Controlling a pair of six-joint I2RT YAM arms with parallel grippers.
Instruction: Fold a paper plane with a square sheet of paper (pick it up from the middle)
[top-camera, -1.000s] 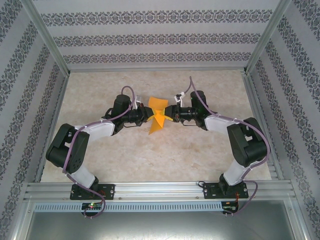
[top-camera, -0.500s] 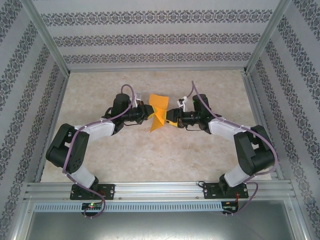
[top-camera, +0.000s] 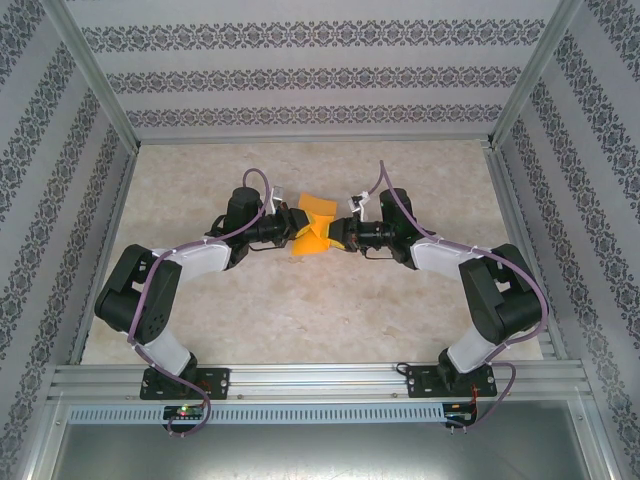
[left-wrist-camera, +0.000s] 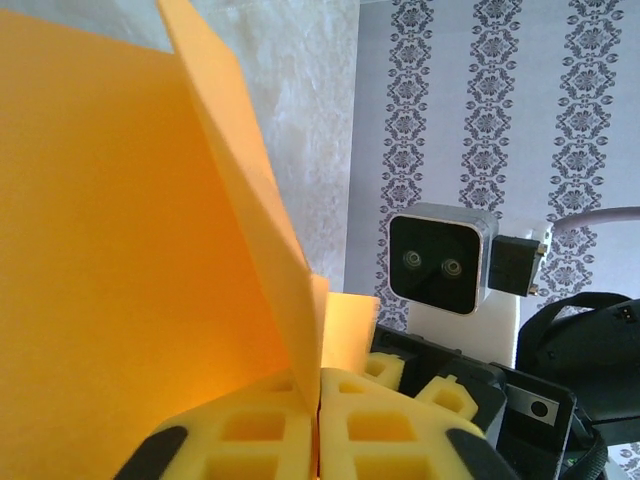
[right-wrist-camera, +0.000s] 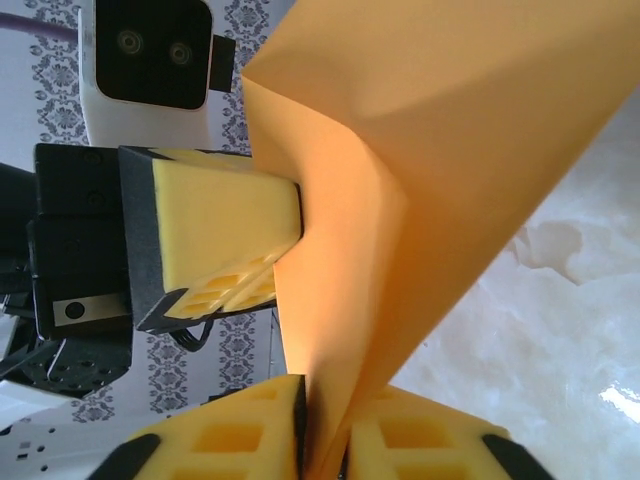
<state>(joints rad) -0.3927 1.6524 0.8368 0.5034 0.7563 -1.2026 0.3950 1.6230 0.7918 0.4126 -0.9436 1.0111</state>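
Patterned wallpaper enclosed a pale marbled bench (top-camera: 300, 320), and above its middle, toward the far side, the square sheet of paper (top-camera: 316, 228) hung lifted between both arms. The left claw (left-wrist-camera: 318, 425) was clenched on one edge of it, and the right claw (right-wrist-camera: 322, 430) was closing on the opposite side (pads not yet pressed together, with paper between). The pick-up looked done, and the sheet showed a bend with flaps angled apart. No pointed dart had formed yet, so most folds, in my judgement, remained.
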